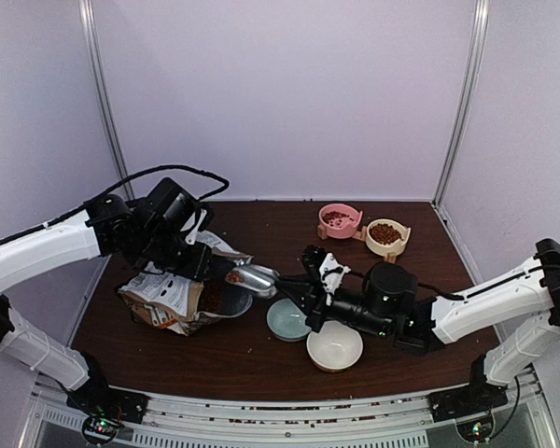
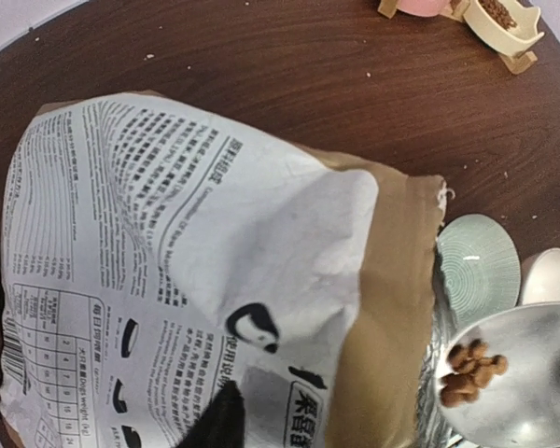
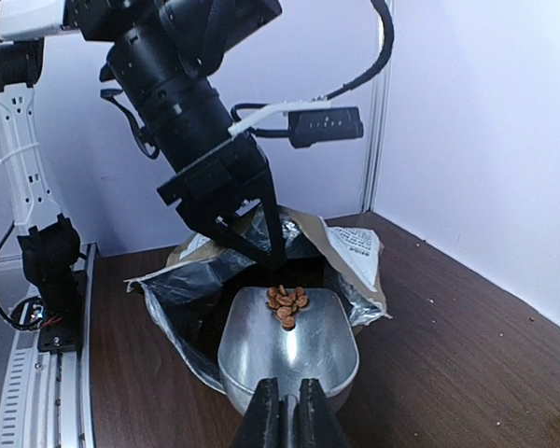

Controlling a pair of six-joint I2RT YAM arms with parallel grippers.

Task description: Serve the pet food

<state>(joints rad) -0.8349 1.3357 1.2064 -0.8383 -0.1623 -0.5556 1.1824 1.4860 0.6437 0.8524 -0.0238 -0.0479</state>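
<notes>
Feeding station on dark wooden table (image 1: 261, 359), two arms at work.
Paper dog-food bag (image 2: 187, 233) lies on its side at left, mouth facing right. Left gripper (image 3: 247, 238) sits at its upper lip, jaws partly apart; any hold on the paper cannot be made out. Right gripper (image 3: 285, 415) is clamped tight on the handle of the metal scoop (image 3: 289, 355), which sits at the bag's mouth. Pale green bowl (image 1: 287, 320) and cream bowl (image 1: 334, 347) stand near; pink dish (image 1: 339, 220) and cream dish (image 1: 386, 236) at the back hold kibble. Pet food (image 3: 287, 301): small heap in the scoop.

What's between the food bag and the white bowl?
A pale green bowl sits between the bag and the white bowl, seen from the top camera.
</notes>
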